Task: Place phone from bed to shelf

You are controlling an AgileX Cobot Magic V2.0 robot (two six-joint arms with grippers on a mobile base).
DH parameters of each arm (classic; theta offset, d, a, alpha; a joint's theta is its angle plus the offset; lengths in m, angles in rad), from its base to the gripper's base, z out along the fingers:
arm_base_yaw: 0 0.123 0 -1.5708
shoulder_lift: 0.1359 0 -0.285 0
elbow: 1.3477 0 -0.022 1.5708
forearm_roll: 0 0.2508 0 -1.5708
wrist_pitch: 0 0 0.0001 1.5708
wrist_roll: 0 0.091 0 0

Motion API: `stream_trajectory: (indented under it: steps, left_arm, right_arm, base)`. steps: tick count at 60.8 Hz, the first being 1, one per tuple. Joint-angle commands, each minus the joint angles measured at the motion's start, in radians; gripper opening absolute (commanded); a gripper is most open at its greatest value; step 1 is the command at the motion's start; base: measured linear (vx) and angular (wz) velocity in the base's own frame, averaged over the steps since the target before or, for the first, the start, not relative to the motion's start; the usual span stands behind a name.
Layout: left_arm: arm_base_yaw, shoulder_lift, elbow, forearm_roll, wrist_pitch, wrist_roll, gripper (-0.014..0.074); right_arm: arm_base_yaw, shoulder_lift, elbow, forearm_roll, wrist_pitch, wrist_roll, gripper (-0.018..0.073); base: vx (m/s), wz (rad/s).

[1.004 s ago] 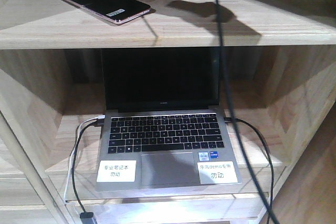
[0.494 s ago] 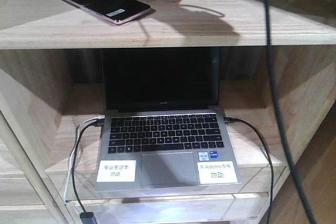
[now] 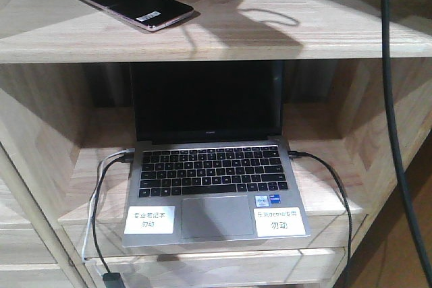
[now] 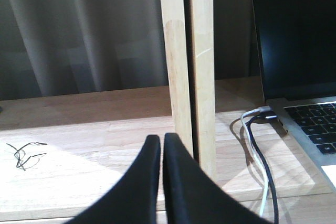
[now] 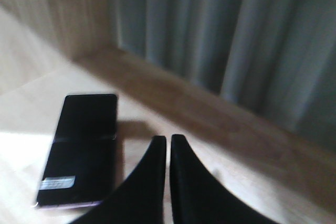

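**A:** Where does the job stand, and what should you mind right now?

**B:** I judge the placing done. What is left for me is to draw my arms clear without brushing anything. The dark cable (image 3: 395, 133) hanging down the right of the front view is nearest to me, so I should back straight out and keep it off the board's front edge.

**A:** Your left pincer?

**B:** My left pincer (image 4: 161, 142) has its two black fingers pressed together with only a hairline between them, and nothing in them. It hangs above the lower board, close to the wooden upright (image 4: 186, 66), touching neither as far as I can tell. To its right sit the laptop (image 3: 216, 166) and its plugged cords (image 4: 260, 150).

**A:** And the right one?

**B:** My right pincer (image 5: 168, 142) is likewise closed and empty. It hovers over the upper board, just beside the phone (image 5: 81, 148) and apart from it; the view is blurred, so I cannot say how high.

**A:** Where is the phone, then?

**B:** Flat on the top board of the shelf (image 3: 283, 32), toward its back left corner, screen up, its white sticker at the end nearer the front edge. The bed is not in view.
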Motion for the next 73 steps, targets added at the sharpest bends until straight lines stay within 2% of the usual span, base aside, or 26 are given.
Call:
stream_trajectory:
  steps: [1, 9, 21, 51, 73]
  left_arm:
    - [0.000, -0.010, -0.026, -0.005, -0.070, -0.004, 0.0001]
    - [0.000, -0.010, -0.026, -0.005, -0.070, -0.004, 0.0001]
    - [0.000, -0.010, -0.026, -0.005, -0.070, -0.004, 0.0001]
    - [0.000, -0.010, -0.026, -0.005, -0.070, -0.004, 0.0001]
    - [0.000, -0.010, -0.026, -0.005, -0.070, -0.004, 0.0001]
  right_arm:
    - [-0.001, -0.108, 0.151, 0.041, -0.212, -0.069, -0.0003]
    - [-0.001, -0.248, 0.430, 0.099, -0.396, -0.155, -0.0003]
    - [-0.001, -0.465, 0.755, 0.162, -0.530, -0.226, -0.0003]
    - [-0.002, -1.030, 1.279, 0.162, -0.569, -0.223, -0.0003]
    - [-0.002, -1.452, 1.604, 0.162, -0.567, -0.168, -0.0003]
  base:
    - [0.00, 0.00]
    - [0.00, 0.00]
    - [0.00, 0.00]
    - [0.00, 0.00]
    - [0.00, 0.00]
